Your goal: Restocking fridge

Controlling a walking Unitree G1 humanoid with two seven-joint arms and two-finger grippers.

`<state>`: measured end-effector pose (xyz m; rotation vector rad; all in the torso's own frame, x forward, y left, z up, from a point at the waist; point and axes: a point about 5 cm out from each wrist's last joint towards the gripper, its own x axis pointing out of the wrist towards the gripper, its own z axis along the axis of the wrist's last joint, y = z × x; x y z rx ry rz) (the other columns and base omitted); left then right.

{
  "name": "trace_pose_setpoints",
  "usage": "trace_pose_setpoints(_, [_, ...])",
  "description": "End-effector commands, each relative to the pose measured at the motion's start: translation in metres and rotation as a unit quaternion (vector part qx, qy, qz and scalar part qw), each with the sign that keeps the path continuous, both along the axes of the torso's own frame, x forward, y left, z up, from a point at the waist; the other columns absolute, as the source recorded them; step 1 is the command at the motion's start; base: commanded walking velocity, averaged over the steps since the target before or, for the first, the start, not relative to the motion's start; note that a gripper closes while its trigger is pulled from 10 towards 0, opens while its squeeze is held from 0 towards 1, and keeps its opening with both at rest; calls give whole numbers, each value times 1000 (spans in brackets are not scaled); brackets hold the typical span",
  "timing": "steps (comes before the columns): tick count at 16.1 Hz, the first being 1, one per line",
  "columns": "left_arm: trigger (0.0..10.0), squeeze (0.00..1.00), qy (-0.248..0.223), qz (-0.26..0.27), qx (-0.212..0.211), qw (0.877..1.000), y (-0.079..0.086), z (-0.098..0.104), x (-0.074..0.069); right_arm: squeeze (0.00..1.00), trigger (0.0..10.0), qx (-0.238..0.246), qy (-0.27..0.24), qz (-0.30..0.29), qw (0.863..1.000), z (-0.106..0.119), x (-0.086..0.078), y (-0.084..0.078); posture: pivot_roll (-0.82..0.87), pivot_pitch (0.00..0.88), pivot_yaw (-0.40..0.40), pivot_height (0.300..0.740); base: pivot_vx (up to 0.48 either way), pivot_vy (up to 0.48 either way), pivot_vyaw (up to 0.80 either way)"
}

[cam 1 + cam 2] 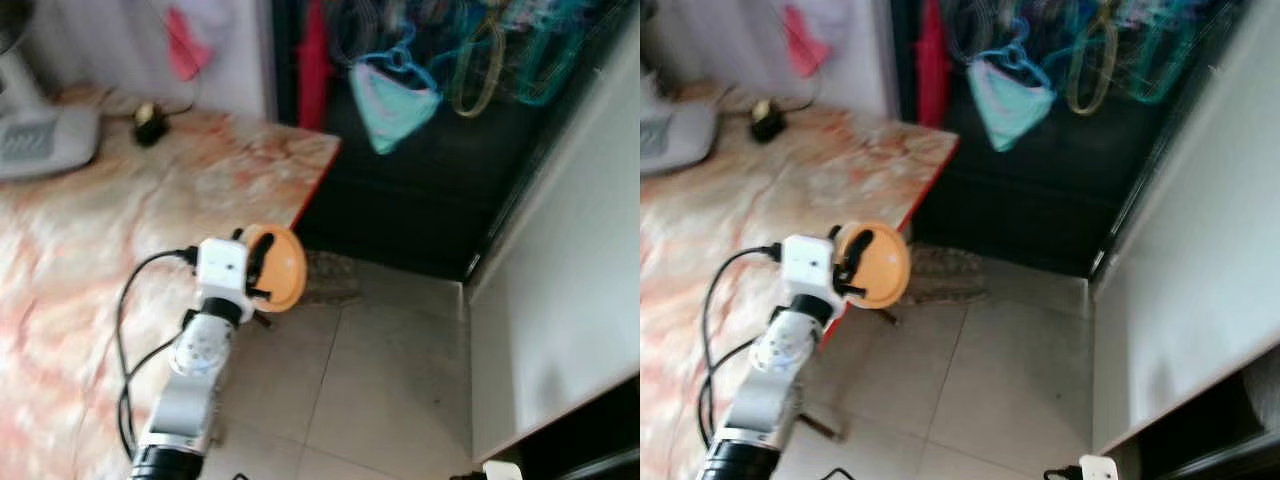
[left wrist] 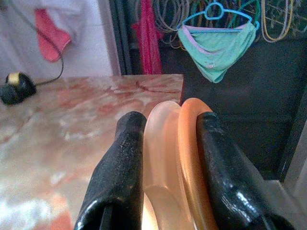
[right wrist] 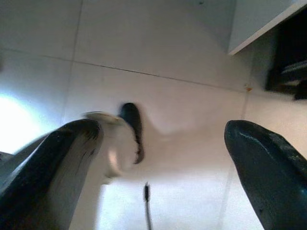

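Between left jaws, orange-lidded tub

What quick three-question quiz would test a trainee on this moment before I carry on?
1. True or false: the left pincer is shut on the orange-lidded tub.
2. The right pincer hangs over: A) the marble table, B) the tiled floor, C) a sink.
3. Fill in: the green garment hangs from a blue ____.

Key: 1 true; 2 B; 3 hanger.
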<state>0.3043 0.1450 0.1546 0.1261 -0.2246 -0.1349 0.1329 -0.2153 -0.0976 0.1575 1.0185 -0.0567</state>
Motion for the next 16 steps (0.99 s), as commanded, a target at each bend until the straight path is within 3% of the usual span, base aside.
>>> trace_pose_setpoints(1, [10000, 0, -9, -12, -3, 1000, -7, 4, 1, 0, 10000, -3, 12, -5, 1000, -2, -8, -2, 76, 4, 15, 740, 0, 0, -800])
trace_pose_setpoints(16, [10000, 0, -3, -4, 6, 1000, -6, -1, 11, 0, 10000, -5, 8, -11, 1000, -1, -4, -3, 82, 0, 10, 740, 0, -20, -800])
